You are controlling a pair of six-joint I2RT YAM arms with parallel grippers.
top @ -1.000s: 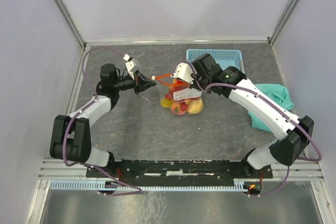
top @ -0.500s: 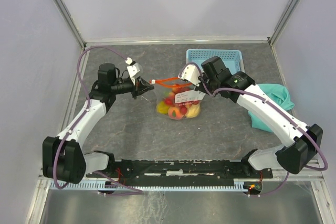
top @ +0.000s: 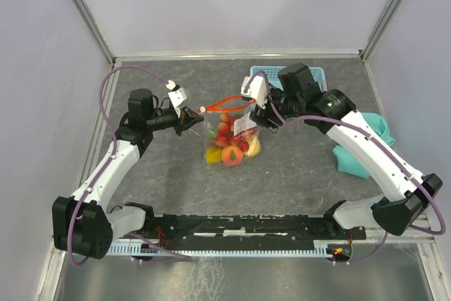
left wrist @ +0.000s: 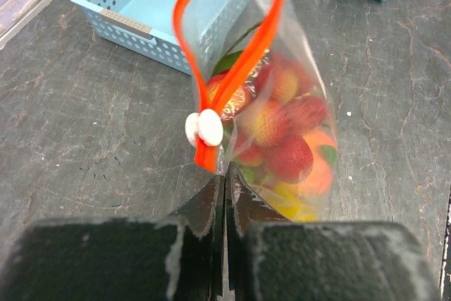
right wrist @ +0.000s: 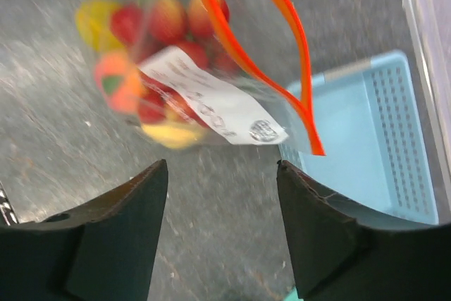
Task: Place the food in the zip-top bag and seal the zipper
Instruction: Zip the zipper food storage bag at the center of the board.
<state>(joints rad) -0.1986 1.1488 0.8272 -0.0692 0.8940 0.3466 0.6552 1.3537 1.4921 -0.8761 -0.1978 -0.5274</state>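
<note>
The zip-top bag (top: 232, 132) hangs from my left gripper (top: 192, 119), which is shut on its corner just below the white slider (left wrist: 204, 128). The food (left wrist: 282, 139), red, yellow and orange-pink pieces, is bunched in the bag's bottom. The zipper (left wrist: 236, 68) stands apart in an open red-orange loop. My right gripper (right wrist: 222, 167) is open beside the bag's far end and holds nothing. The white label (right wrist: 211, 103) and the loose end of the zipper (right wrist: 310, 139) lie just ahead of its fingers (right wrist: 158, 174).
A light-blue basket (top: 310, 73) stands at the back, partly under my right arm, and also shows beyond the bag as basket (left wrist: 141, 5). A teal cloth (top: 377, 135) lies at the right. Grey walls close in the table on three sides.
My right gripper has opened and let go of the bag's mouth, rising and shifting slightly left. The bag has swung left and down, now held by the left gripper alone.
</note>
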